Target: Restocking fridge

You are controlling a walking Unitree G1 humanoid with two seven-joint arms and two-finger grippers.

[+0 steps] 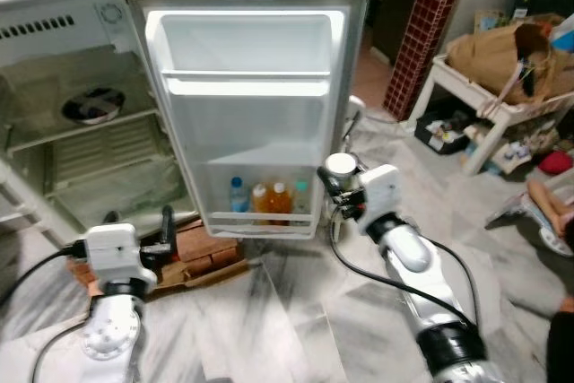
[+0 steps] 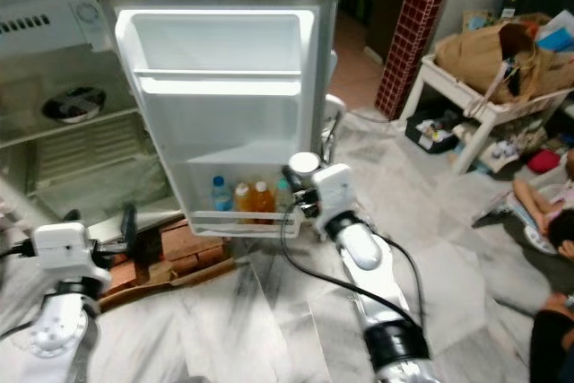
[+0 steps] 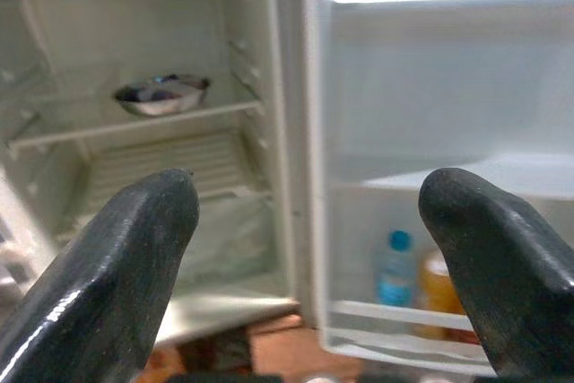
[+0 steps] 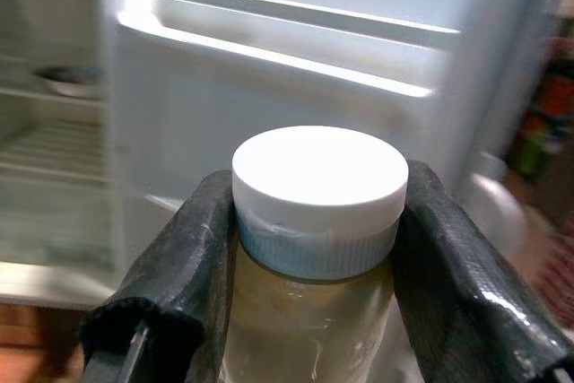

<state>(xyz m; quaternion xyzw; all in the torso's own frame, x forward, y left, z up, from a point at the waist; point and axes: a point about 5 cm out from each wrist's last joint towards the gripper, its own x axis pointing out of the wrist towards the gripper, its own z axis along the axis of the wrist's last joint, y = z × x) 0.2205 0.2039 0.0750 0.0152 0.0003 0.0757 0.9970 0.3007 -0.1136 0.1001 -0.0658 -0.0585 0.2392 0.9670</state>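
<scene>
The small fridge (image 1: 54, 105) stands open with its door (image 1: 251, 114) swung wide toward me. In the door's bottom shelf (image 1: 260, 220) stand a blue-capped water bottle (image 1: 237, 195), two orange bottles (image 1: 271, 201) and a greenish one. My right gripper (image 1: 337, 187) is shut on a white-capped jar (image 4: 316, 221) of pale liquid, held upright just right of the door's lower edge. The left gripper (image 3: 309, 248) hovers low at the left, open, its fingers (image 1: 166, 226) pointing at the fridge body. A metal bowl (image 1: 92, 105) sits on the fridge's inner shelf.
Bricks and wooden boards (image 1: 202, 253) prop up the fridge base. A white rack (image 1: 484, 109) with a brown paper bag (image 1: 498, 56) stands at the right, a red tiled pillar (image 1: 426, 24) behind. A person's leg (image 1: 549, 208) rests on the marble floor at the far right.
</scene>
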